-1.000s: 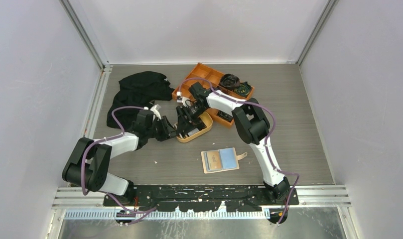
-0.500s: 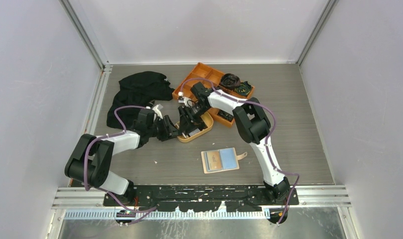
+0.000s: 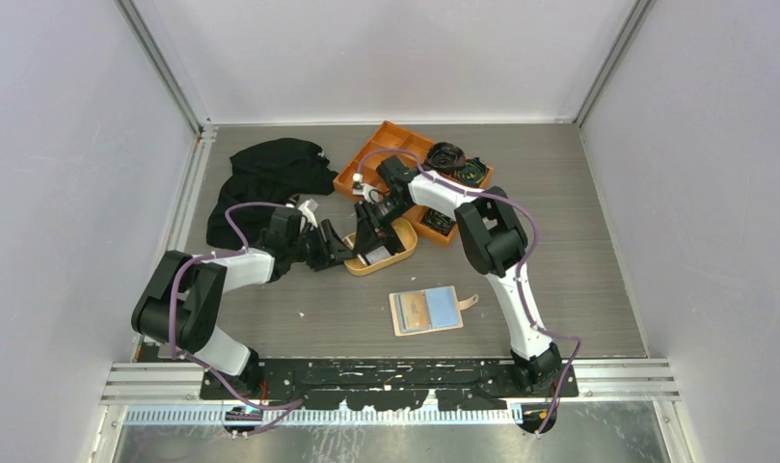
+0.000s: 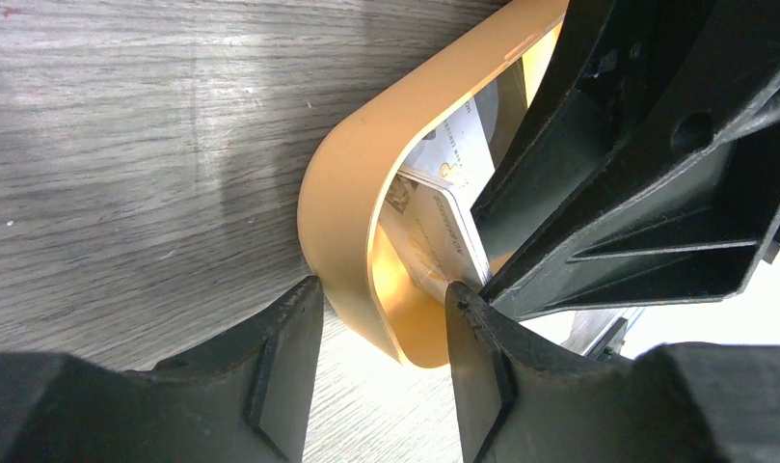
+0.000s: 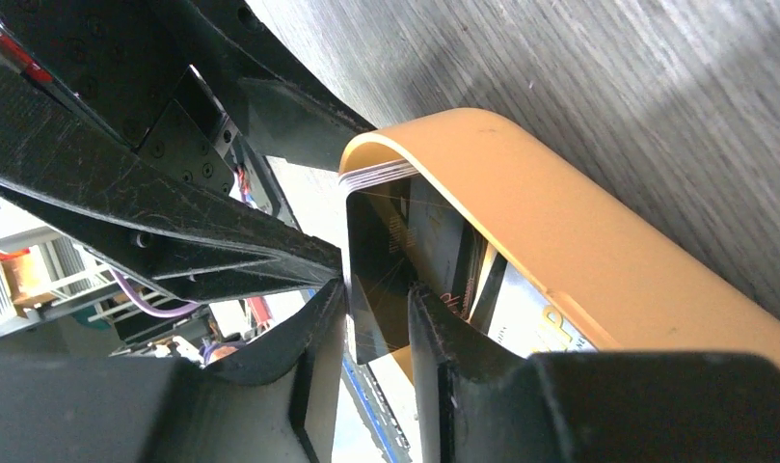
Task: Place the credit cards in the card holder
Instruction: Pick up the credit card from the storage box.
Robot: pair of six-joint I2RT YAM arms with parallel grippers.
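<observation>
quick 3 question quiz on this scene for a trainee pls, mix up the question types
1. True or false: the card holder lies shut.
2. What does the left gripper straddle? A) the wall of the oval dish B) the card holder's tab C) a bottle's neck
3. Fill in: the card standing between the fingers of the right gripper is ___ in colour.
Key: 1 false, it lies open; 2 A; 3 black.
</observation>
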